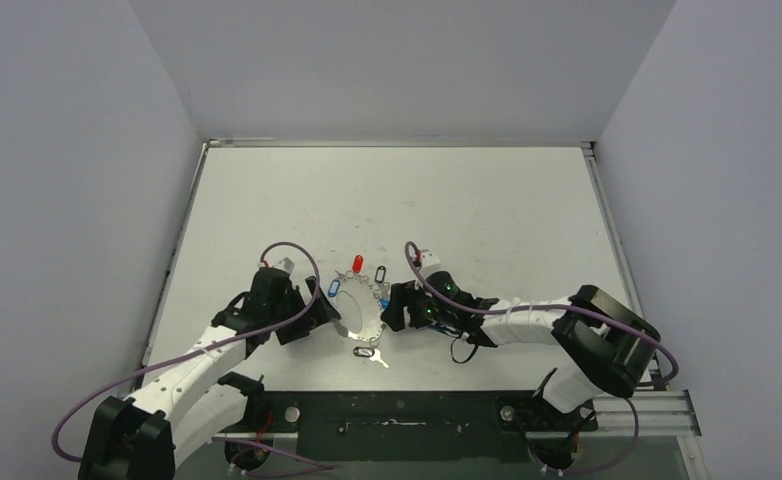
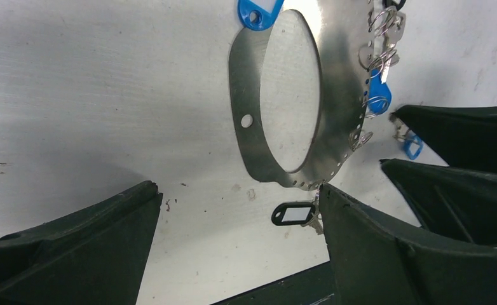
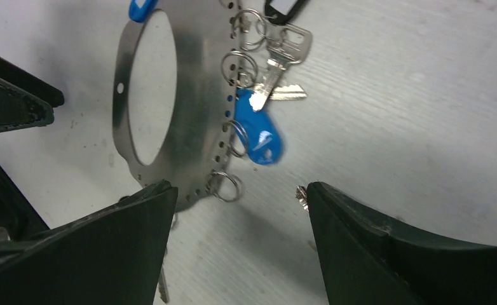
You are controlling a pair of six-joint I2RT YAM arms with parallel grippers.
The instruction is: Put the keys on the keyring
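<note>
The keyring is a flat silvery hoop with small holes along its rim, lying on the table between both grippers. In the right wrist view, split rings on the keyring carry a silver key with a blue tag. A red tag lies just beyond the hoop. A black-tagged key lies loose near the hoop's near edge. My left gripper is open, left of the hoop. My right gripper is open over a blue-tagged key beside an empty split ring.
Another blue tag sits at the hoop's far left rim, and a black tag lies beyond it. The right arm's dark fingers show in the left wrist view. Grey walls close in the white table.
</note>
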